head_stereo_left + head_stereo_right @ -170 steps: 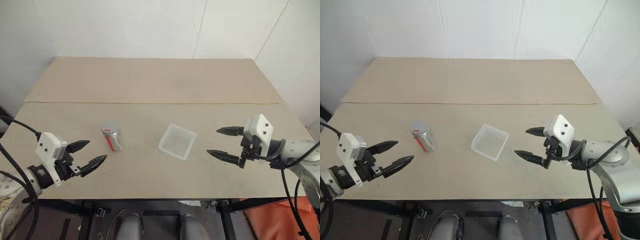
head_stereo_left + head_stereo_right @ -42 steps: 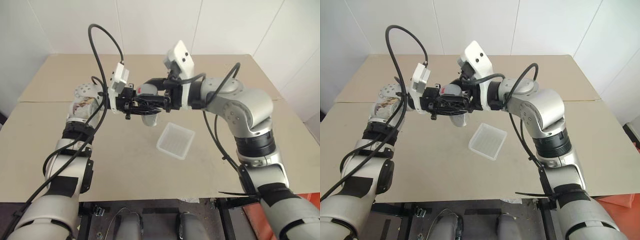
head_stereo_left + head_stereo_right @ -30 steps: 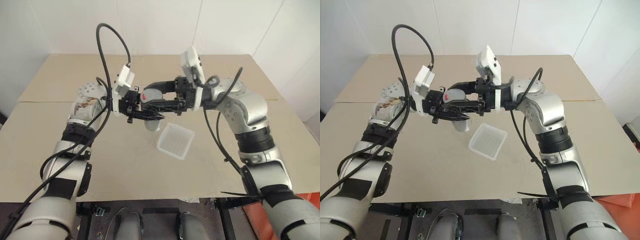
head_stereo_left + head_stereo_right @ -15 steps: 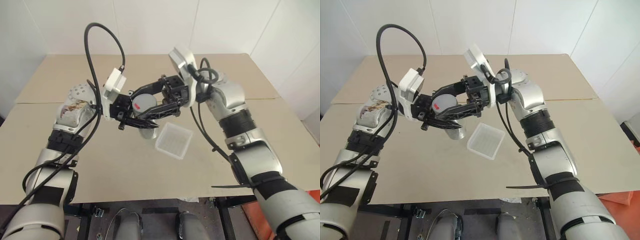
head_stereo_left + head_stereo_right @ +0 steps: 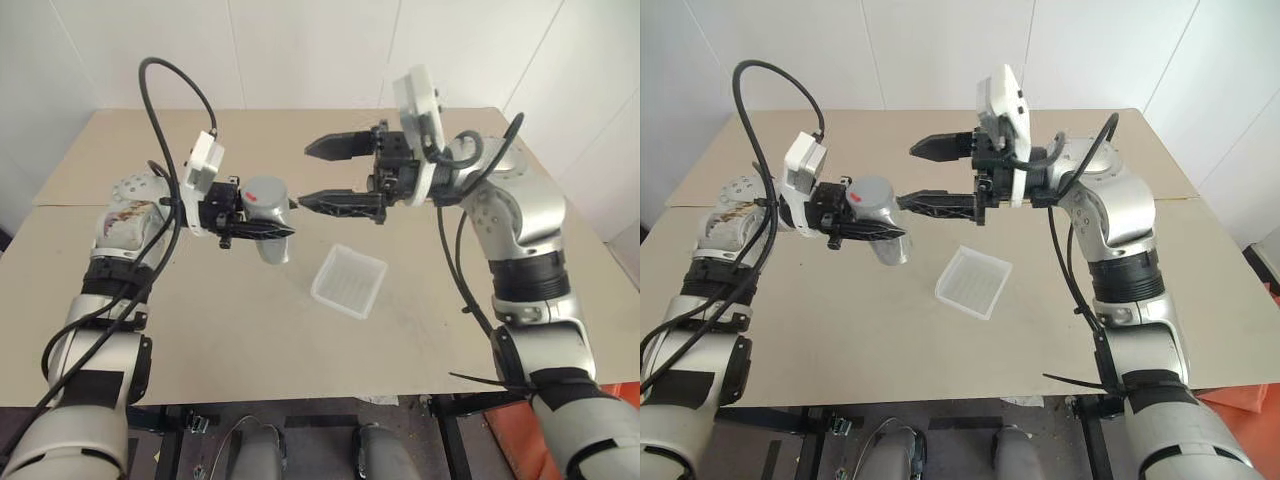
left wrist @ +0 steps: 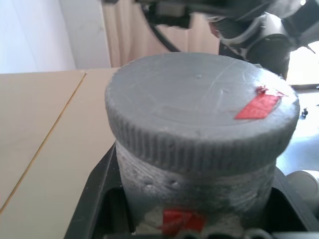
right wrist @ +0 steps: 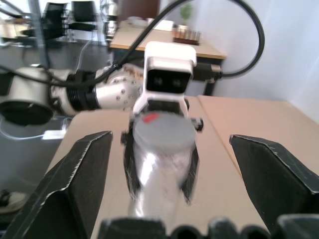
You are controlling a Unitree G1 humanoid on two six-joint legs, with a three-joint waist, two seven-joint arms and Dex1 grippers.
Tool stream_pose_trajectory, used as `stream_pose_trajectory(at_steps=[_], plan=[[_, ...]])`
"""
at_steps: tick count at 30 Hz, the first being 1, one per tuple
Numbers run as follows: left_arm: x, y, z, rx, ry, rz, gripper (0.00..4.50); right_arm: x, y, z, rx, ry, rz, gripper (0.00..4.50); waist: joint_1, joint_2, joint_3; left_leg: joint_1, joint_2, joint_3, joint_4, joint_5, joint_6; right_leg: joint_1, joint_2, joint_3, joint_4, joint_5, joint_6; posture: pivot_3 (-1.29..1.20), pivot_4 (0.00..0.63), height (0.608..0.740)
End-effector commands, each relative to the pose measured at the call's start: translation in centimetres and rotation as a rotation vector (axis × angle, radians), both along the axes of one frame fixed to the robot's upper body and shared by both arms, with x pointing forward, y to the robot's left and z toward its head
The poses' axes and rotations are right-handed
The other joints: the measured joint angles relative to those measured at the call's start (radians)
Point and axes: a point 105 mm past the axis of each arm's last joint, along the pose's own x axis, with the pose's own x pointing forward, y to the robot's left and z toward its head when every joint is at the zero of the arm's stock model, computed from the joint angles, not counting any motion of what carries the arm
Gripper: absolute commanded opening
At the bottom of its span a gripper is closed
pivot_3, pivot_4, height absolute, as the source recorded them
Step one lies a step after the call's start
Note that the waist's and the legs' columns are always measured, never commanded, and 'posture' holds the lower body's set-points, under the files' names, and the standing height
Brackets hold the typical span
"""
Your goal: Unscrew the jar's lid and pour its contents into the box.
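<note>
My left gripper (image 5: 270, 218) is shut on the jar (image 5: 273, 245), a small silvery cylinder held up above the table. The grey lid (image 5: 264, 194), with a red mark on top, sits on the jar and faces up. My right gripper (image 5: 318, 175) hangs open just to the right of the lid, apart from it. In the right wrist view the lid (image 7: 163, 132) stands between the spread fingers (image 7: 82, 174). The box (image 5: 349, 281), a shallow translucent white tray, lies on the table below and to the right of the jar. The contents are hidden.
A wide beige table (image 5: 300, 150) runs back to white walls, with a seam (image 5: 480, 206) across it. Black cables (image 5: 165, 90) loop above both arms.
My right gripper has opened and drawn back to the right, off the lid. The left arm has carried the jar a little to the left. The lid is still on the jar.
</note>
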Motion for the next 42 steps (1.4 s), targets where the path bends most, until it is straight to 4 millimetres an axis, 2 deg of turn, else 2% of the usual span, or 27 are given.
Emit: stream_pose_trajectory(at_steps=[1,10,21,28,33,42], plan=[[0.5,-0.4,1.0,0.0,-0.051,0.006,1.99,-0.2,1.6,-0.5,-0.017,-0.021,-0.119,4.44,0.002,0.0,0.0,0.0,0.0,0.0,0.0,0.0,0.0,0.0,0.0,0.0,0.0,0.0,0.0,0.0,0.15,0.74],[0.4,-1.2,1.3,0.009,-0.063,-0.021,1.99,0.4,3.9,-1.1,0.001,0.019,-0.197,4.44,0.004,0.0,0.0,-0.001,0.0,0.0,0.0,0.0,0.0,0.0,0.0,0.0,-0.001,0.0,0.0,0.0,0.15,0.74],[0.3,-1.0,1.3,0.014,-0.07,-0.024,1.99,1.2,4.2,-0.2,0.06,0.071,-0.179,4.44,0.002,0.0,0.0,-0.001,0.0,0.0,0.0,0.0,0.0,0.0,0.0,0.0,-0.001,0.0,0.0,0.0,0.15,0.74],[0.1,-0.7,1.4,0.01,-0.073,-0.022,1.99,2.1,3.3,-0.8,0.048,0.08,-0.209,4.44,0.001,0.0,0.0,-0.001,0.0,0.0,0.0,0.0,0.0,0.0,0.0,0.0,-0.001,0.0,0.0,0.0,0.15,0.74],[0.1,-0.3,1.4,0.01,-0.074,-0.013,1.99,3.5,1.6,-1.3,0.036,0.088,-0.267,4.44,0.002,0.0,0.0,-0.001,0.0,0.0,0.0,0.0,0.0,0.0,0.0,0.0,-0.001,0.0,0.0,0.0,0.15,0.74],[-0.1,0.2,1.2,0.011,-0.07,-0.006,1.99,4.4,-1.3,-1.2,0.057,0.099,-0.309,4.44,0.001,0.0,0.0,-0.001,0.0,0.0,0.0,0.0,0.0,0.0,0.0,0.0,-0.001,0.0,0.0,0.0,0.15,0.74]])
